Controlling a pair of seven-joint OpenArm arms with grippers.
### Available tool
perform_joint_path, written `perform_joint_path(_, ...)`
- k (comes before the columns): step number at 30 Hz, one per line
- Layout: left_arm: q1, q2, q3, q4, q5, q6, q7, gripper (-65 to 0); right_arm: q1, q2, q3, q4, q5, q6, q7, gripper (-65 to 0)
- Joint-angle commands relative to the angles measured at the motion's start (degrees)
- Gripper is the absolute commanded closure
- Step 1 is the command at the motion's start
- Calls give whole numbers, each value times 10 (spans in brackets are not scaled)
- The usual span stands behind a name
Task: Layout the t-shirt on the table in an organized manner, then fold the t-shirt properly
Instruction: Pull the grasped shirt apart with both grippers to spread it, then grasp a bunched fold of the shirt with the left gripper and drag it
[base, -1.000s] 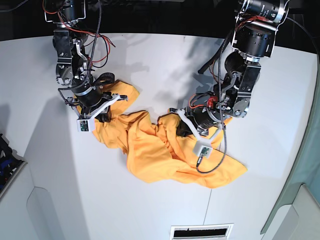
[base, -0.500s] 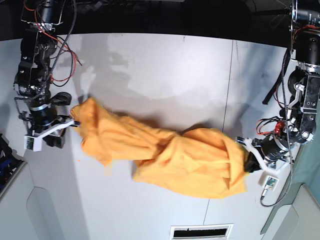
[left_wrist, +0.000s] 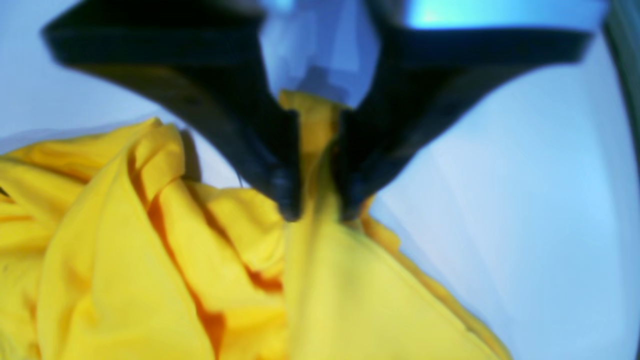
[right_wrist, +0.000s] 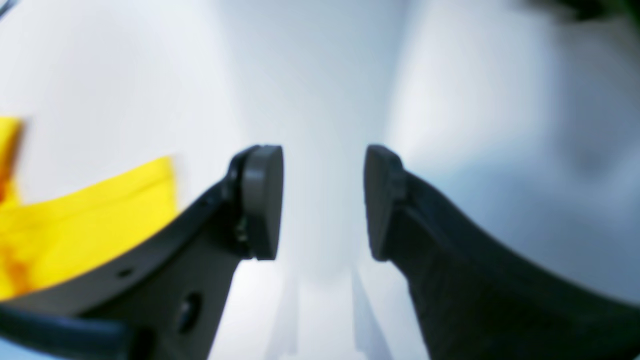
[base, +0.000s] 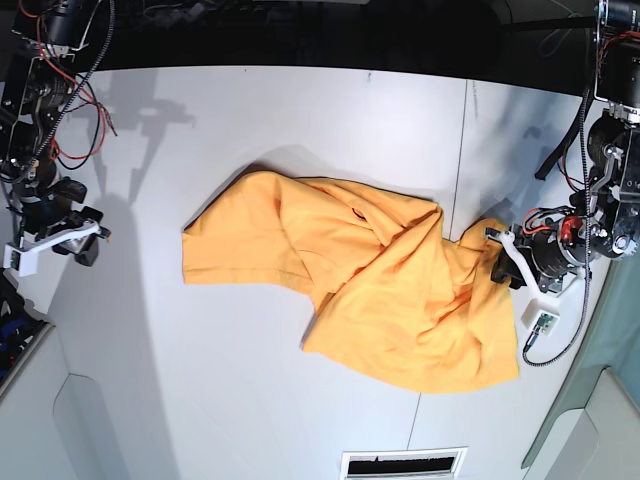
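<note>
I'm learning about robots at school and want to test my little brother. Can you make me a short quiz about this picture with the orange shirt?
1. True or false: the black two-fingered right gripper is holding the large orange-yellow cotton t-shirt.
2. Which gripper has cloth between its fingers? A) the black left gripper B) the right gripper C) both
3. Fill in: on the big flat white table, the t-shirt lies ___ (smooth or rumpled).

Key
1. False: the right gripper is open and empty, with the t-shirt off to one side.
2. A: a fold of t-shirt sits between the left gripper's fingers.
3. Rumpled: it has folds and overlapping layers.
</note>
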Motion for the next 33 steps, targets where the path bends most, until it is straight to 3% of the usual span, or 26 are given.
perform_joint_path(1, -9, -10, -4, 9, -4, 0, -14, -245, 8, -7, -6, 7, 10, 15, 11, -266)
perform_joint_path(3, -3, -10, -7, 9, -4, 9, -14, -252, 8, -31, -28, 4, 7, 21, 23, -270)
perform_joint_path(6, -3, -10, -20, 13, -14, 24, -14, -252, 10, -59, -79, -27, -37, 19, 82, -343)
perform_joint_path(11, -2, -9, -54, 62, -24, 24, -20, -252, 35, -75, -148, -135, -113, -17, 134, -371)
perform_joint_path(14, -2, -10, -58, 81, -24, 23, -18, -252, 43, -74, -148, -167, -125, -49, 134, -371)
perform_joint_path(19, -2, 5, -58, 82, -46, 8, -23, -252, 41, -74, -112, -160, -124, -54, 131, -371)
perform_joint_path(26, 5, 73, -56, 108, -84, -122, -27, -252, 41, -74, -40, -103, -83, -46, 80, -371)
perform_joint_path(30, 11, 120, -17, 126, -70, -127, -27, -252, 41, -68, -25, -110, -72, -44, 80, -371)
perform_joint_path(33, 11, 152, 38, 125, -32, -120, -27, -252, 41, -65, -25, -135, -64, -15, 87, -371)
